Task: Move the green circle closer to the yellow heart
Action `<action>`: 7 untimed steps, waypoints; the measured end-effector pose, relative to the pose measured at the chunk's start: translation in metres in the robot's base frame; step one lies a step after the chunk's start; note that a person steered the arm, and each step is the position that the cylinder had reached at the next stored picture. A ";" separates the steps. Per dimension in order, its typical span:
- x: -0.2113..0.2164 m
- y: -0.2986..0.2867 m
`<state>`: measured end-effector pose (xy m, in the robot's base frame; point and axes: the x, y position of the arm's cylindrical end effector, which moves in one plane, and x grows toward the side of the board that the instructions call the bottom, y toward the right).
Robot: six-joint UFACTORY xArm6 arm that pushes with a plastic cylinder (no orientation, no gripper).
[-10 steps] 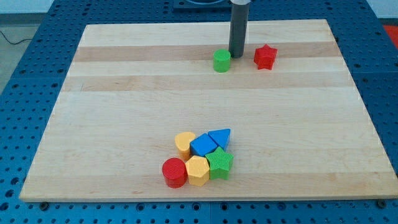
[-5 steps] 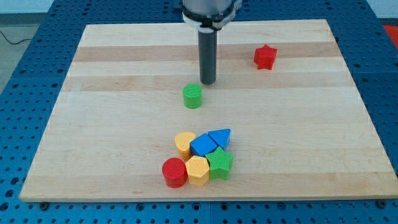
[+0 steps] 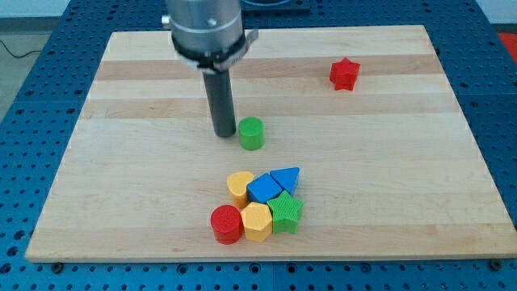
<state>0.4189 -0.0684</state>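
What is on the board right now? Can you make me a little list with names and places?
tip: just left of the green circle, close beside it
green circle: mid-board, above the cluster
yellow heart: cluster's upper left, apart from the green circle
cluster: blue block, blue triangle, green star, yellow hexagon, red cylinder
red star: alone, top right
board: wooden

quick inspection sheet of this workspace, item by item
surface: wooden board on blue perforated table
job's things: green circle above the yellow heart, a gap between them
clutter: blue block, blue triangle, green star, yellow hexagon, red cylinder clustered by the heart; red star apart, upper right
hand: none; my tip just left of the green circle
cables: thin one, top left
surroundings: red thing at the top right edge, dark object behind the board, grey floor top left
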 end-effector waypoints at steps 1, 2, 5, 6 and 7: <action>-0.025 0.023; -0.015 0.037; 0.039 0.037; 0.048 0.037; 0.049 0.037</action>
